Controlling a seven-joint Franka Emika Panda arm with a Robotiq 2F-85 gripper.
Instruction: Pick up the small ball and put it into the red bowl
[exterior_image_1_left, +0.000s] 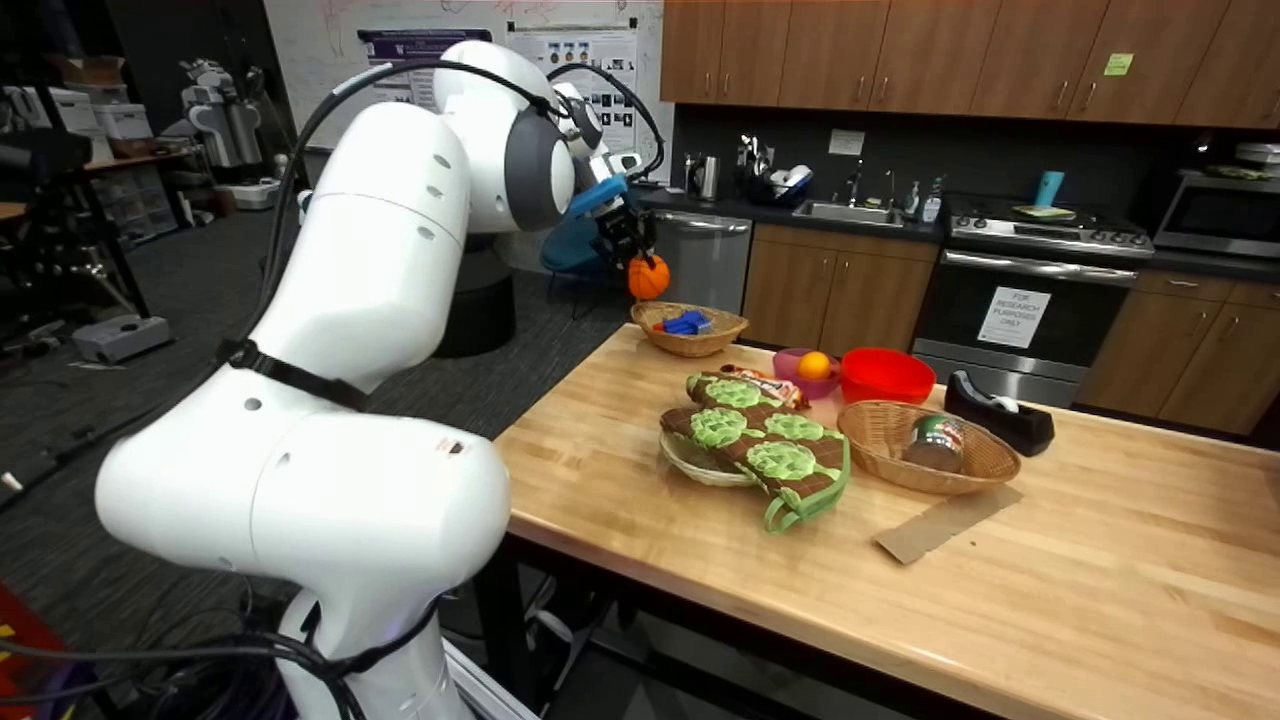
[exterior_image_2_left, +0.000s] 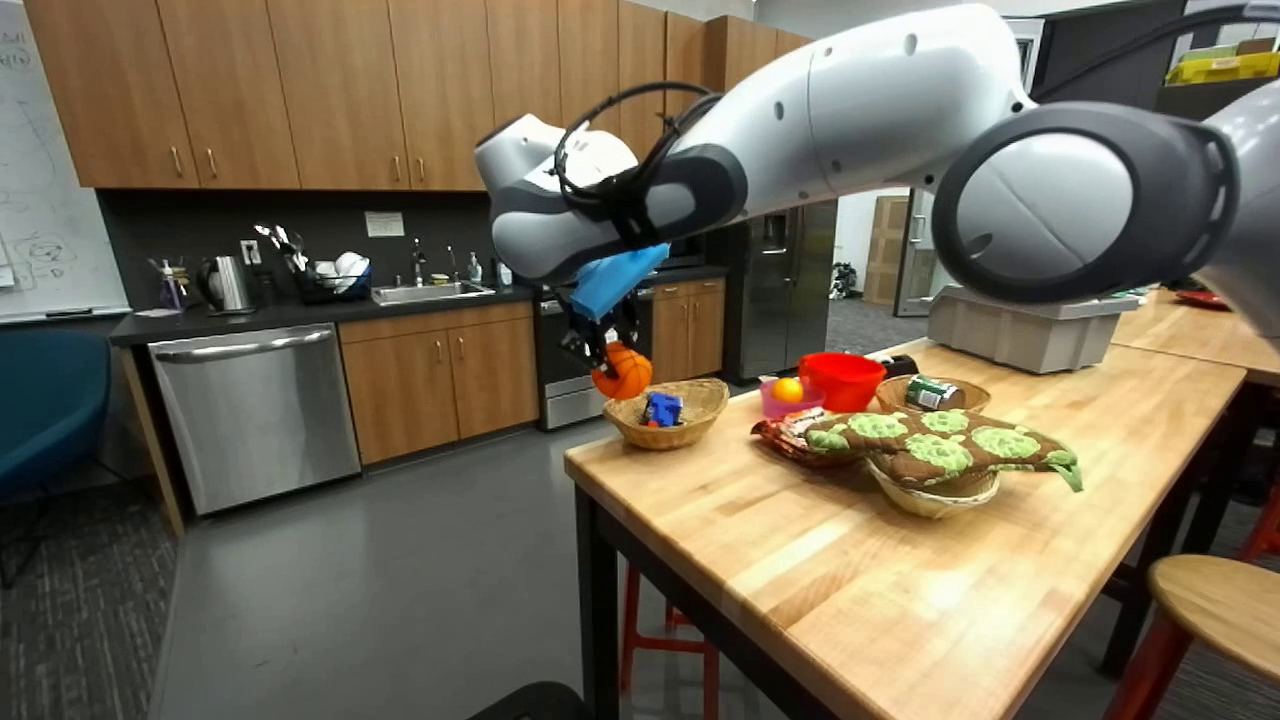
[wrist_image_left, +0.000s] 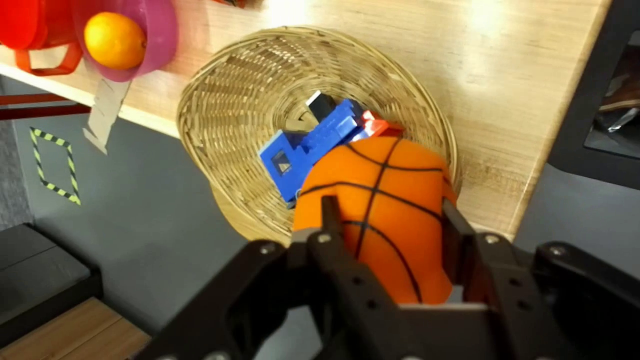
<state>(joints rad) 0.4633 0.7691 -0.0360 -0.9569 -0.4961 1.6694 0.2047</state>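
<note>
"Driving from out here, I have the jaws pinching the small ball (wrist_image_left: 385, 215), orange with black seams, at the lower middle of my wrist view."

"Where does it hang?"

"In both exterior views, at the upper left of the wicker basket (exterior_image_1_left: 690, 346), which holds a blue thing (wrist_image_left: 330, 132)."

"And what else do you see?"

"On the desk (exterior_image_1_left: 600, 480), I see the red bowl (exterior_image_1_left: 885, 385) right of centre in an exterior view, just beside the purple bowl (exterior_image_1_left: 788, 378) and well apart from the small ball."
</note>
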